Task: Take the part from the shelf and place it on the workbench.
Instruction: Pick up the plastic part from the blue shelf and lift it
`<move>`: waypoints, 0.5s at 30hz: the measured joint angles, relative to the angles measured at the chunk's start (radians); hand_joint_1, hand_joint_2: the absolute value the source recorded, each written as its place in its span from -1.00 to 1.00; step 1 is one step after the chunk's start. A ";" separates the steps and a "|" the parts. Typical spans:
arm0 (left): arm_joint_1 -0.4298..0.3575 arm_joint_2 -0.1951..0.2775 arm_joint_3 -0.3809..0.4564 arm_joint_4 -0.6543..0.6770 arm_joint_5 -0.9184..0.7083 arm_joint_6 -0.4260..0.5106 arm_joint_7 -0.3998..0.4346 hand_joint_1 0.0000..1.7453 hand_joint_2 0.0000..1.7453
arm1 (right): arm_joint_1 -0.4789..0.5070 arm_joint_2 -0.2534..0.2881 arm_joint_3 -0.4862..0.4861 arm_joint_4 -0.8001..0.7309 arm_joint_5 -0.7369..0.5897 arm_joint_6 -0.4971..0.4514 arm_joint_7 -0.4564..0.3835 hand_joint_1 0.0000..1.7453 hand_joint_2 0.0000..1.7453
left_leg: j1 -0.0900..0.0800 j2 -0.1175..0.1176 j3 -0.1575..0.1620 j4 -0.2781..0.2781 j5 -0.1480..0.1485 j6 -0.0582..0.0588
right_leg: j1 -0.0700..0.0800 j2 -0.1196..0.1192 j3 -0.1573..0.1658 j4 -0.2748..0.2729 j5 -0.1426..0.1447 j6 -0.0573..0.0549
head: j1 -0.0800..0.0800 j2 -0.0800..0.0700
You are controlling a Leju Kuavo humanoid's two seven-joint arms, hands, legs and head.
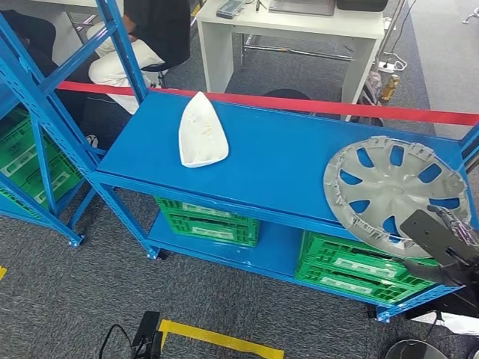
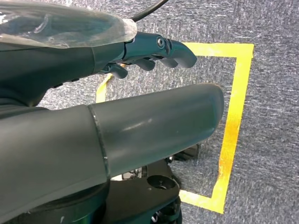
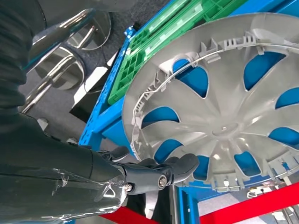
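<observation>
Right hand (image 3: pixel 105 179) at the shelf's (image 1: pixel 271 161) front edge, fingers (image 3: pixel 176 165) touching the hubcap's (image 1: pixel 395 191) overhanging rim; grip unclear. Hubcap lies flat, inner side up.

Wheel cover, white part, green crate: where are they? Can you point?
wheel cover (image 1: pixel 390 187): head view, on its silver hub.
white part (image 1: pixel 201 131): head view, middle of its top face.
green crate (image 1: pixel 206 218): head view, front wall, under the shelf top.

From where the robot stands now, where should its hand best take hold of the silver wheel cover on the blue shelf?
Probably the near rim of the wheel cover, which overhangs the front edge of the shelf. It lies flat, inner side up, so the right hand, already at that rim, could pinch it from the front.
</observation>
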State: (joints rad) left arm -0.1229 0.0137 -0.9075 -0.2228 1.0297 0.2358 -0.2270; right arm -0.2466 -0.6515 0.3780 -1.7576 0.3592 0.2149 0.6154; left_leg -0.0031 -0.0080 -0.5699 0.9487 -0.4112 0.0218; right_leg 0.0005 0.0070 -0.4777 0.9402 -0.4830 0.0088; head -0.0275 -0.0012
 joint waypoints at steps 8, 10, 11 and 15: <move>-0.001 0.000 0.000 0.000 0.000 0.000 0.000 -1.00 -1.00 | -0.032 -0.008 0.029 0.030 0.019 0.029 -0.006 -1.00 1.00 | 0.000 0.000 0.000 0.000 0.000 0.000 | 0.000 0.000 0.000 0.000 0.000 0.000 | 0.000 0.000; -0.001 0.000 0.000 0.000 0.000 0.000 0.000 -1.00 -1.00 | -0.033 -0.009 0.030 0.031 0.020 0.032 -0.006 -1.00 1.00 | 0.000 0.000 0.000 0.000 0.000 0.000 | 0.000 0.000 0.000 0.000 0.000 0.000 | 0.000 0.000; -0.001 0.000 0.000 0.000 0.000 0.000 0.000 -1.00 -1.00 | -0.038 -0.011 0.035 0.035 0.020 0.041 -0.006 -1.00 1.00 | 0.000 0.000 0.000 0.000 0.000 0.000 | 0.000 0.000 0.000 0.000 0.000 0.000 | 0.000 0.000; -0.005 0.000 0.000 0.000 0.003 0.000 0.002 -1.00 -1.00 | -0.119 -0.031 0.116 0.098 0.037 0.145 -0.009 -1.00 1.00 | 0.000 0.000 0.000 0.000 0.000 0.000 | 0.000 0.000 0.000 0.000 0.000 0.000 | 0.000 0.000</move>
State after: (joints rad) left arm -0.1275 0.0141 -0.9075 -0.2228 1.0329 0.2356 -0.2248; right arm -0.3652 -0.6826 0.4937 -1.6592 0.3964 0.3598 0.6068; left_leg -0.0033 -0.0081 -0.5699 0.9488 -0.4109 0.0221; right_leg 0.0005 0.0068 -0.4776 0.9402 -0.4827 0.0089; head -0.0274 -0.0011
